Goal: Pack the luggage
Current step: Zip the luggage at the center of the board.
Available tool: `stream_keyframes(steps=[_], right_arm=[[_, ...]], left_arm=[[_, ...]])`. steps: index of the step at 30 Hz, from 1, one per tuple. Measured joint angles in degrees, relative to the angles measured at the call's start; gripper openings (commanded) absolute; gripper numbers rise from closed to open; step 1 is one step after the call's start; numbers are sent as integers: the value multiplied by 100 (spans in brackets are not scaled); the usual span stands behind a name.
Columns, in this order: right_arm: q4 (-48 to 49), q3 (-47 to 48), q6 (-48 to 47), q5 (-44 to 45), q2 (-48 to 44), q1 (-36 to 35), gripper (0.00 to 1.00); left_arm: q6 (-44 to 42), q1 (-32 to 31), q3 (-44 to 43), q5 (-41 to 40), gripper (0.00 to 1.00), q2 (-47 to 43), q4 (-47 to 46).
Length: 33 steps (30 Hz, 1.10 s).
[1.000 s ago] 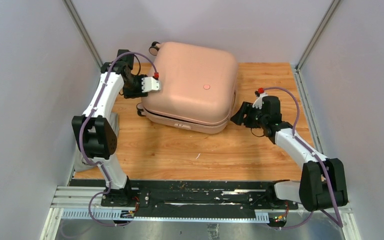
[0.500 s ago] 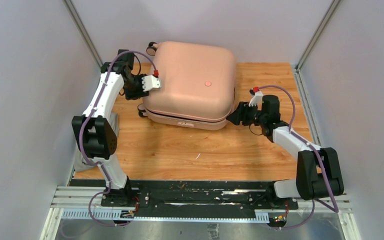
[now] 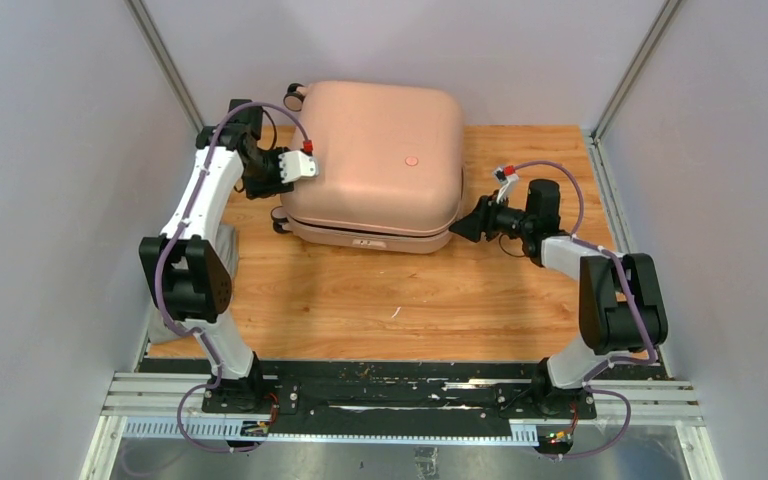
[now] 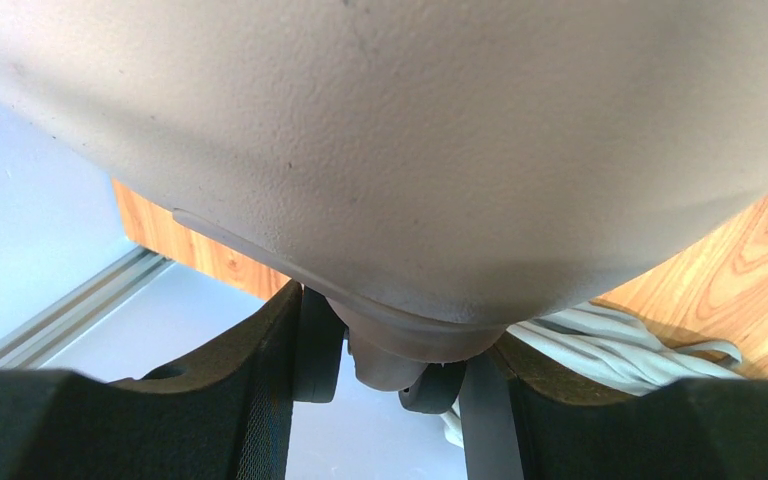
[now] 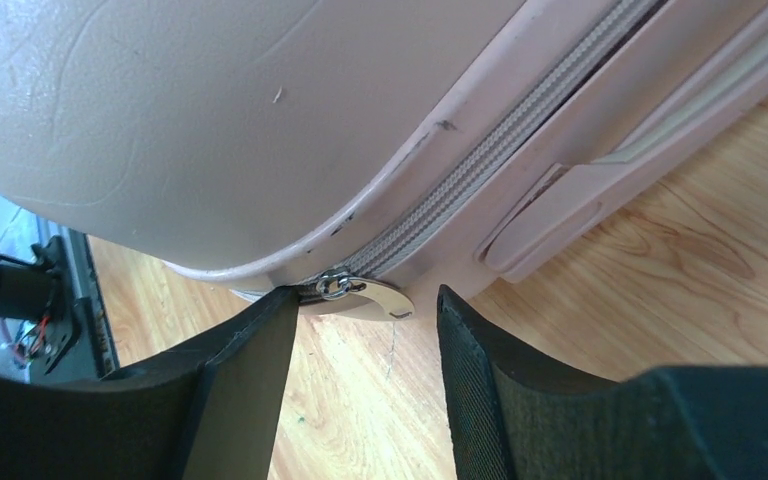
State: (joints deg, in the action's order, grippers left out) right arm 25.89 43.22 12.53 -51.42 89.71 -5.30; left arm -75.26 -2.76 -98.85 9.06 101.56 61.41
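The luggage (image 3: 375, 160), one closed pink case, lies toward the back of the desk (image 3: 360, 300). Its one visible zipper pull (image 5: 368, 294) sits between the right gripper's (image 3: 463, 228) jaws, which stand part open and not yet pinching. They should close squarely on the tab before drawing it along the seam. The left gripper's (image 4: 390, 335) jaws straddle a wheel (image 4: 320, 340) mount on the case's left side; whether they clamp it I cannot tell.

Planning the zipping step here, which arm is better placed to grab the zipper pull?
Right: the right gripper, jaws open, flanks the zipper pull on the luggage. The left gripper sits opposite, by a wheel.
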Motion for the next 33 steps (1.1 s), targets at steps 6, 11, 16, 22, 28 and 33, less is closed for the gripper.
stream_keyframes(steps=[6,11,16,22,28,33], right_arm=[[634,96,138,-874,525,142,55],[1078,144,492,-1351,859,181,38],[1364,133,774,-1587,1025,160,15],[1410,61,918,-1585,1025,153,4],[1399,-111,938,-1305,787,107,0],[1296,-245,914,-955,514,68,0]], left_arm=[[-92,35,20,72,0,-61,0],[-107,118,20,175,0,-70,15],[-103,184,20,269,0,-70,24],[-50,195,17,339,0,-70,55],[59,195,-24,378,0,-70,109],[188,195,-197,380,0,-70,232]])
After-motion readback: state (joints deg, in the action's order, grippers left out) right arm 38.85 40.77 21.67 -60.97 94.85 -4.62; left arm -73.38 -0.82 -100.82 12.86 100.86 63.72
